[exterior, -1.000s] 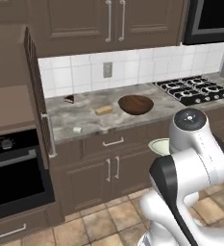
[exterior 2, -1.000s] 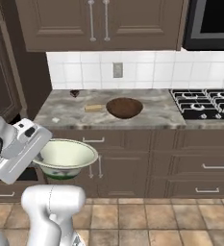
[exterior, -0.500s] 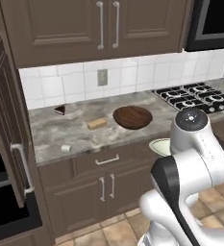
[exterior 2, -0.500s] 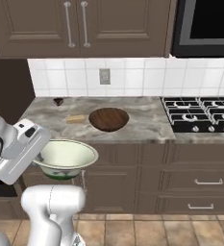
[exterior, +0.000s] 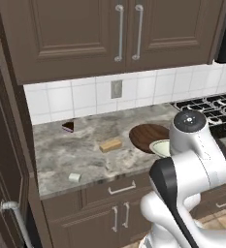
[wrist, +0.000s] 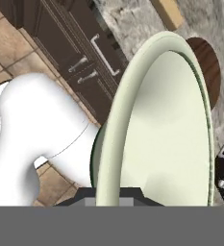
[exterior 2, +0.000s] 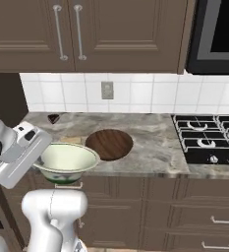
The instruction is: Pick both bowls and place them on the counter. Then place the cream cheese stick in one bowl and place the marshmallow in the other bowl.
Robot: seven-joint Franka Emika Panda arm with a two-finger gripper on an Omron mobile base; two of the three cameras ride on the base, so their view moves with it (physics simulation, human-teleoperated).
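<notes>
Grey-beige marbled stone forms the tabletop (exterior: 85, 155), backed by white tiles and dark wooden cabinets. Much of the pale cream bowl (exterior 2: 67, 160) is hidden behind the white arm in the left base view, where a mere sliver of its rim is seen; its lower edge is cut off in the hand view. The pincer (wrist: 108, 194) is clamped shut on that bowl's rim, and the bowl is carried at the tabletop's front edge, just beside the dark brown bowl (exterior 2: 109, 144), which rests on the stone. Further left lie the cream cheese stick (exterior: 110, 145), the marshmallow (exterior: 74, 177) near the front edge, and a dark cake slice (exterior: 68, 127) by the tiles. A gas hob (exterior 2: 207, 142) is seen to the right
</notes>
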